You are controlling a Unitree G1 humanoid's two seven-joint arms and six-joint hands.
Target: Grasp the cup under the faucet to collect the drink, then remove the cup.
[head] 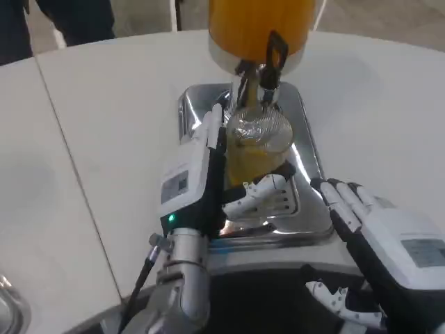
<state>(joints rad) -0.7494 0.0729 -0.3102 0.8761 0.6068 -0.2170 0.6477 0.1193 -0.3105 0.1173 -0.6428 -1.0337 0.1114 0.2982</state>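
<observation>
In the head view, the left hand [222,184] stands upright on its silver forearm [182,285] and wraps around a clear plastic cup [259,142] partly filled with orange drink; its white-and-black thumb curls across the near side of the cup, low on its wall, while the palm of the hand lies against the cup's left side. The cup is held directly beyond that thumb, upright above a shiny chrome drip tray [309,156] that spreads out under and to the right of the hand. Just above the cup's mouth hangs the black-handled metal faucet [268,66], fixed to the base of a large orange drink dispenser [261,28] with a chrome rim; whether liquid is running cannot be told. The right hand [379,233] hovers to the right of the left hand, near the tray's right front corner, palm down with its fingers stretched fairly straight and apart, holding nothing; its fingertips hover just beside the tray's edge. The tray and dispenser stand on a white round table [104,125].
</observation>
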